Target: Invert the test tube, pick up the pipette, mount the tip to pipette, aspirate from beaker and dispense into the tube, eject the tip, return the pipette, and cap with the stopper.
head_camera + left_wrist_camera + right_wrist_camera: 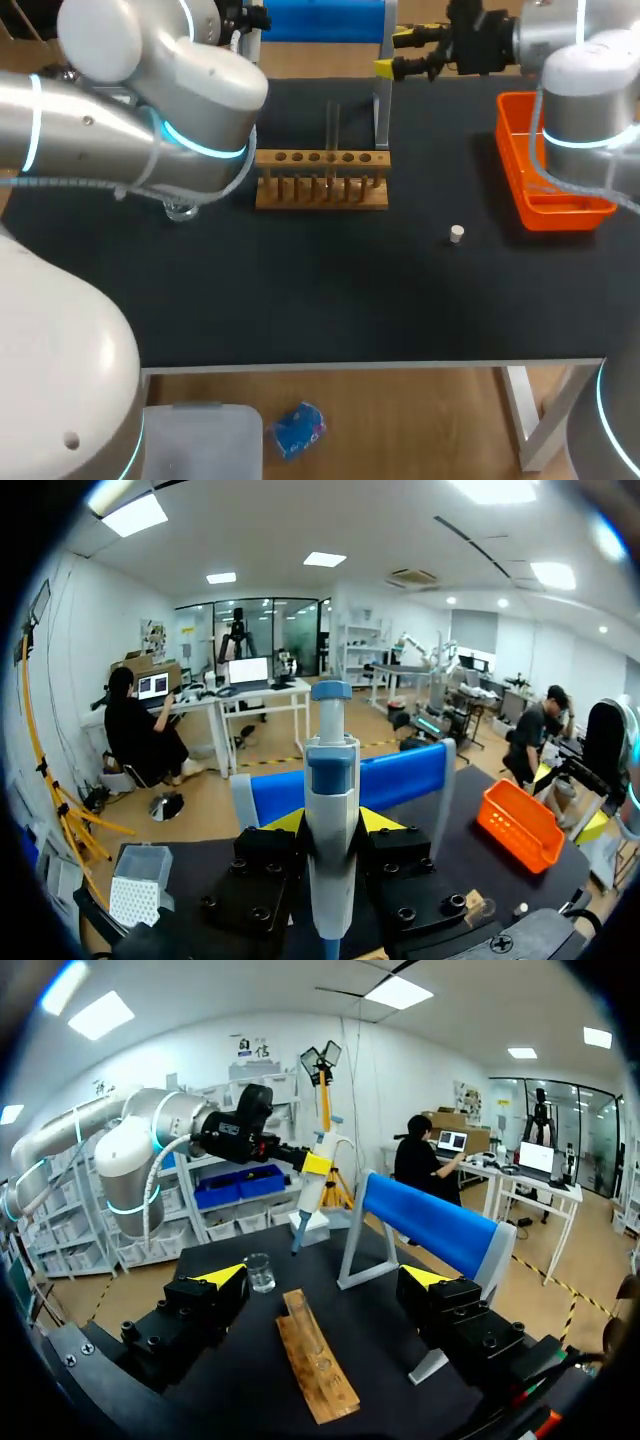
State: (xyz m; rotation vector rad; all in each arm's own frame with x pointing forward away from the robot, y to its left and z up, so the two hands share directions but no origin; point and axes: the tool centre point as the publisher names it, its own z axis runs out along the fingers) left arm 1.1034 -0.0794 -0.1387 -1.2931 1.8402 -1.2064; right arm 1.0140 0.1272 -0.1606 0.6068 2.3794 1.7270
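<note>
Pipette point(330, 780) is up off the tabletop point(330, 290), clamped between both fingers of my left gripper point(330, 825), close to the blue stand point(320, 20). I judge mounting the tip comes next, though I cannot tell from here whether the nose is bare. The tip box point(135, 898) sits off to one side of that gripper, by the tabletop's edge. If I come down off-centre or tilted, I could jam the nose on the box or seat a tip crooked. Pressing hard could also make the body slide in the fingers.

Further out, my left arm's elbow hangs over the beaker point(260, 1272), so a low swing could knock it. The test tube point(333, 125) stands in the wooden rack point(320, 180), tall and easy to clip. My right gripper point(325, 1280) is spread wide with nothing in it.
</note>
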